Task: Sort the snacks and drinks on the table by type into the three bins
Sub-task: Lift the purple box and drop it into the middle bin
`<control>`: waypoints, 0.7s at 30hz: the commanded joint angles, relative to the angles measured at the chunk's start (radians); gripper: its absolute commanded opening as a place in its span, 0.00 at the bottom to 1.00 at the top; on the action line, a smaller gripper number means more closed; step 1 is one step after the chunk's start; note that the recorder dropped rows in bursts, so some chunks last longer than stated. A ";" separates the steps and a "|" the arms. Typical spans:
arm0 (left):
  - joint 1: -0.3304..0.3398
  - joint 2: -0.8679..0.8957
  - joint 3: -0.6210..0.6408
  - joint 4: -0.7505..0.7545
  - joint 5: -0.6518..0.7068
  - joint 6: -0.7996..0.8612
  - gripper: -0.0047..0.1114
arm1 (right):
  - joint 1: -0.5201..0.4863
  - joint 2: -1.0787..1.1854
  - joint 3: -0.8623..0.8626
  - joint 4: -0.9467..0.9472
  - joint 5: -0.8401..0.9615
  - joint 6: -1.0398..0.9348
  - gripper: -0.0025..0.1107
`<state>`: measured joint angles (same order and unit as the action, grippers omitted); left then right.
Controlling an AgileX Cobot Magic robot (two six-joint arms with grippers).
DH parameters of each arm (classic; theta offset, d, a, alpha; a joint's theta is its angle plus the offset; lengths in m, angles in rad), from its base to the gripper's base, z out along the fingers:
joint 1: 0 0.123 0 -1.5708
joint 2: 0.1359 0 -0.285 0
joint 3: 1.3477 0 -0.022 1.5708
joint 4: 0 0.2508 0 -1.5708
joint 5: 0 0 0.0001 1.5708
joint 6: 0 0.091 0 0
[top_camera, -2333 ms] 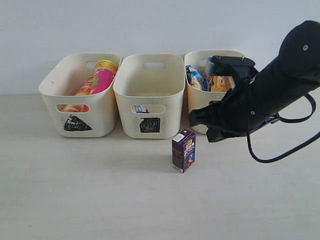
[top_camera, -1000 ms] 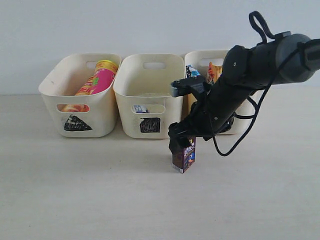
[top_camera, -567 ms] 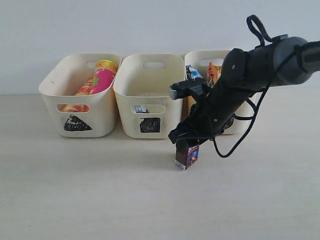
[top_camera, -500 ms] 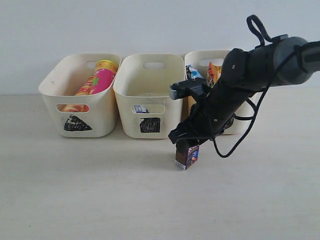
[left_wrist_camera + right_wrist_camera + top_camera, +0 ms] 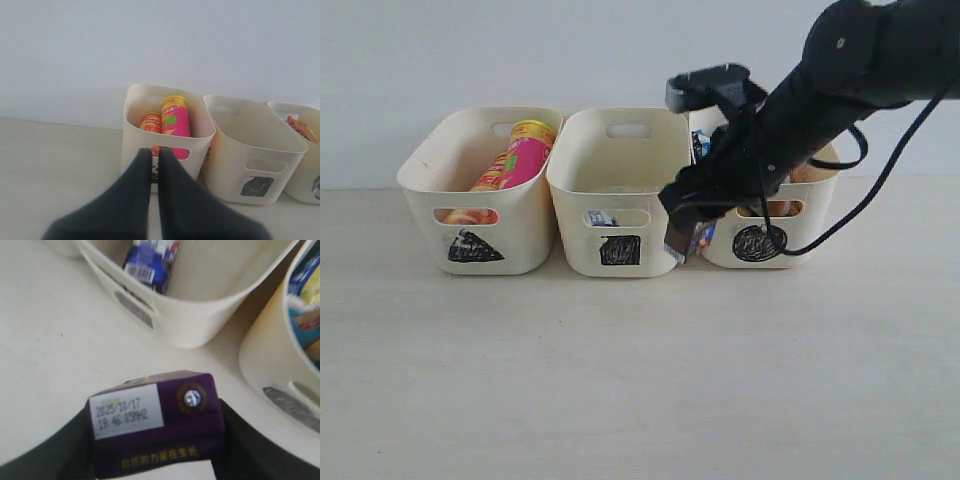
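My right gripper [image 5: 686, 218] is shut on the dark purple carton [image 5: 681, 240], holding it in the air in front of the gap between the square bin [image 5: 620, 185] and the circle bin [image 5: 790, 235]. In the right wrist view the purple carton [image 5: 155, 422] sits between the dark fingers [image 5: 239, 440], above the table. The white and blue carton [image 5: 150, 257] lies in the square bin [image 5: 200, 315]. The pink tube [image 5: 525, 152] and the yellow tube [image 5: 150, 122] lean in the triangle bin [image 5: 480, 195]. A blue-white bag [image 5: 705, 152] shows in the circle bin. My left gripper [image 5: 155, 152] is shut and empty.
The three bins stand in a row against a white wall at the back of the pale table [image 5: 570, 380]. The right arm [image 5: 840, 70] reaches over the circle bin and hides most of what is in it. A black cable [image 5: 880, 190] hangs from the arm.
The right gripper closed on the purple carton where it stood on the table and has lifted it up and back toward the bins. The left gripper's motion is not shown.
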<state>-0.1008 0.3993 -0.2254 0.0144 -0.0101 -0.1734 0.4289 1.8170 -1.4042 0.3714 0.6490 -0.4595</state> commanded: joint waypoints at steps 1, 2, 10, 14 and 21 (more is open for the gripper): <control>-0.005 -0.005 0.005 0.004 -0.002 0.004 0.08 | 0.000 -0.086 -0.011 0.028 -0.089 -0.006 0.02; -0.005 -0.005 0.005 0.004 -0.002 0.004 0.08 | 0.000 -0.090 -0.017 0.030 -0.094 -0.006 0.02; -0.005 -0.005 0.005 0.004 -0.004 0.004 0.08 | 0.000 -0.068 -0.085 0.121 -0.258 -0.006 0.02; -0.005 -0.005 0.005 0.004 -0.005 0.004 0.08 | 0.002 -0.024 -0.116 0.126 -0.307 -0.005 0.02; -0.005 -0.005 0.005 0.004 -0.009 0.004 0.08 | 0.002 0.091 -0.175 0.171 -0.339 -0.003 0.02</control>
<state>-0.1008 0.3993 -0.2254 0.0144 -0.0093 -0.1734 0.4289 1.8920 -1.5527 0.5323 0.3362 -0.4602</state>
